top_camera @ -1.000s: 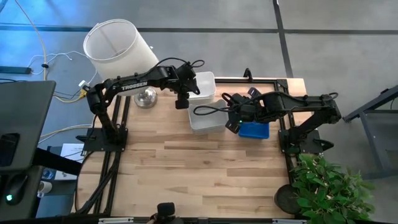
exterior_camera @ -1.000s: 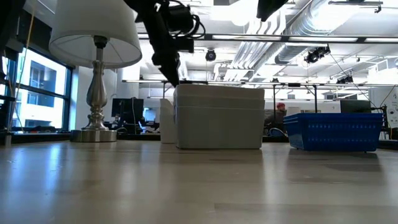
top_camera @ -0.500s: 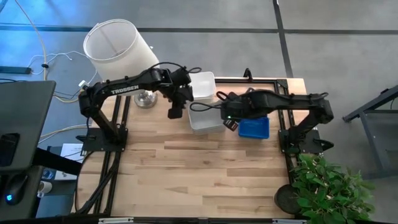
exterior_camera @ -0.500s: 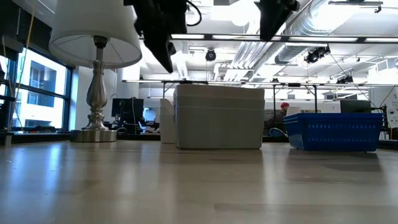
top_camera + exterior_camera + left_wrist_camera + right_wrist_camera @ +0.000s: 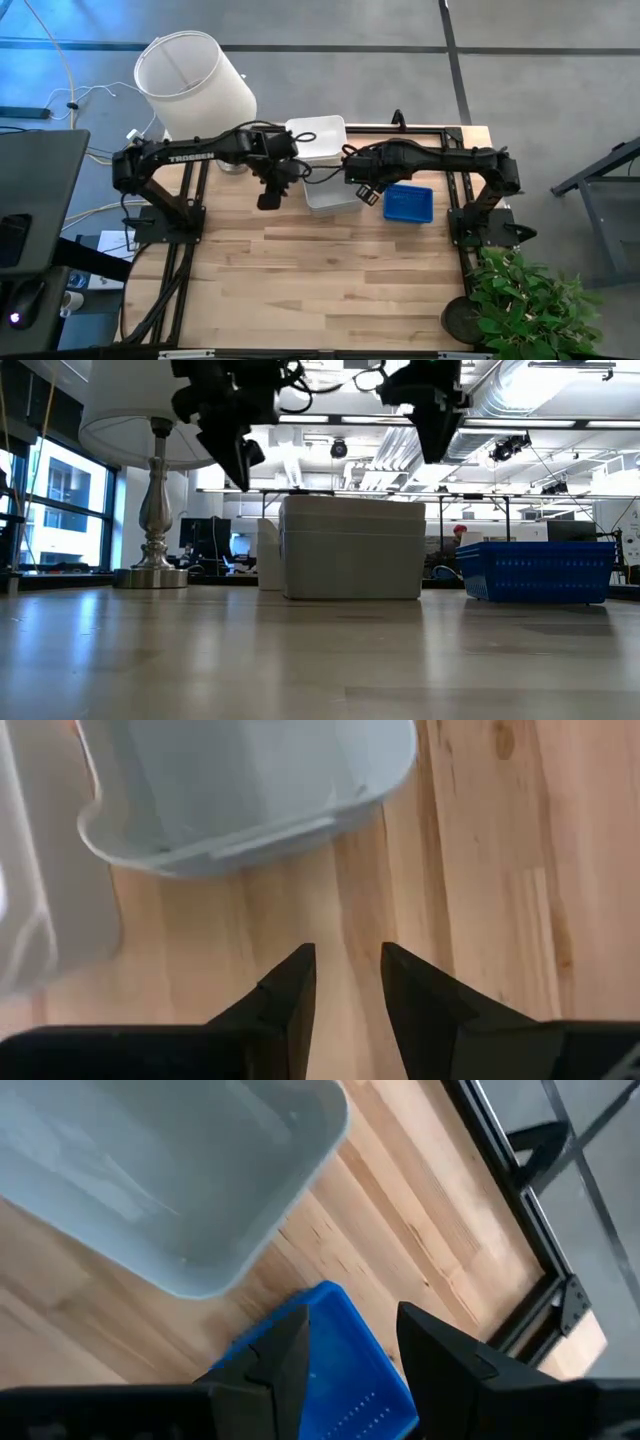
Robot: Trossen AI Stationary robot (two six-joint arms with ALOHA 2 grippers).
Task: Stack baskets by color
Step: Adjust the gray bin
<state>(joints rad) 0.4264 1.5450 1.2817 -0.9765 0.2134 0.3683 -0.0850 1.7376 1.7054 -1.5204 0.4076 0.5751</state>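
Note:
Two white baskets stand on the wooden table, one (image 5: pixel 330 192) nearer and one (image 5: pixel 320 140) behind it at the far edge. A blue basket (image 5: pixel 410 205) sits to their right. In the low view the white basket (image 5: pixel 350 550) looks tall and the blue basket (image 5: pixel 540 570) low. My left gripper (image 5: pixel 268 203) hangs open over bare wood left of the near white basket (image 5: pixel 240 790), holding nothing. My right gripper (image 5: pixel 367 195) hangs open above the gap between the white basket (image 5: pixel 170 1180) and the blue basket (image 5: pixel 330 1350), pointing steeply down, also empty.
A lamp with a large white shade (image 5: pixel 195 75) and a metal base (image 5: pixel 155 575) stands at the table's far left corner. A black frame (image 5: pixel 440 130) runs along the far and right edges. Bare wood (image 5: pixel 320 280) fills the near half of the table.
My left gripper has swung from over the far white basket toward the table's left and near side, out over bare wood, tipping as it went. My right gripper has sunk and shifted left from above the blue basket toward the near white basket. The baskets have stayed put.

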